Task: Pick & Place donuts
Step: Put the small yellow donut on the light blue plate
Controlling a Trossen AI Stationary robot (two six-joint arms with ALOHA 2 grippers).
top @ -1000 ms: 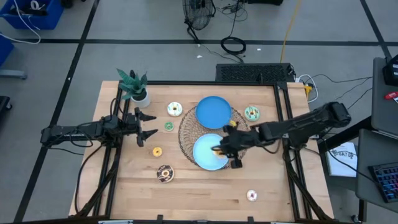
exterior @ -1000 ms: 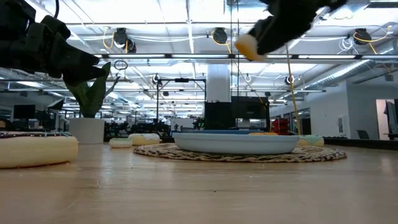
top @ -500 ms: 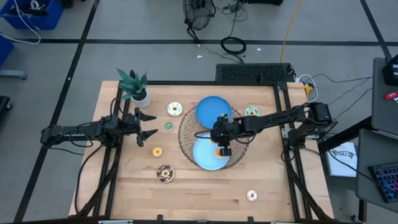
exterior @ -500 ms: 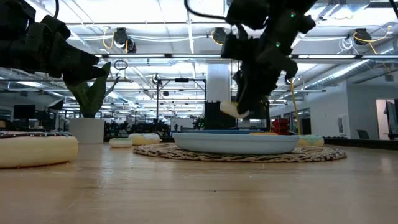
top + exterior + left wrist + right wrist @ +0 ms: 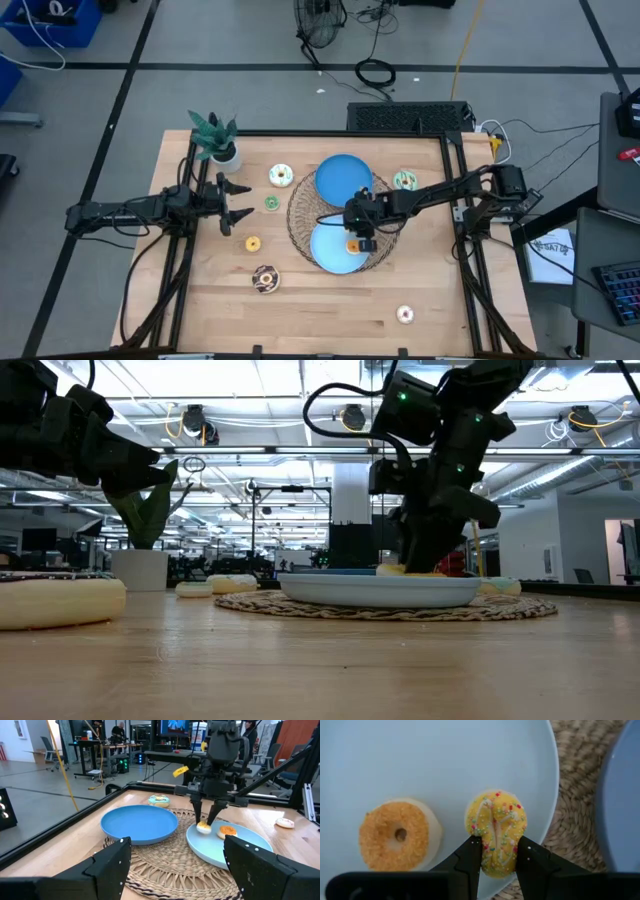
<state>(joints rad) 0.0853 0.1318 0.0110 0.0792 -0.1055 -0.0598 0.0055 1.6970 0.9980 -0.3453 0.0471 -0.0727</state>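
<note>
My right gripper is shut on a yellow sprinkled donut low over the pale blue plate, near its right rim. An orange donut lies flat on that plate beside it. My left gripper hangs open over the table's left part, touching nothing. Loose donuts lie flat on the wood: a white-iced one, a small green one, a yellow one, a chocolate one, a teal one and a pink one. My right gripper pinches the yellow donut across its ring, one finger on each side of the outer rim. The fingers come from above, pointing down. The soft ring is squeezed narrow, its hole shut to a crease. Its underside is down at the plate's surface.
A darker blue plate sits behind the pale one, both on a round woven mat. A potted plant stands at the far left corner. A black frame rail runs along the table's right side.
My right gripper has carried the yellow donut from high above the plate's right rim slightly leftward and down onto the pale blue plate, staying shut on it. The left arm has kept still.
</note>
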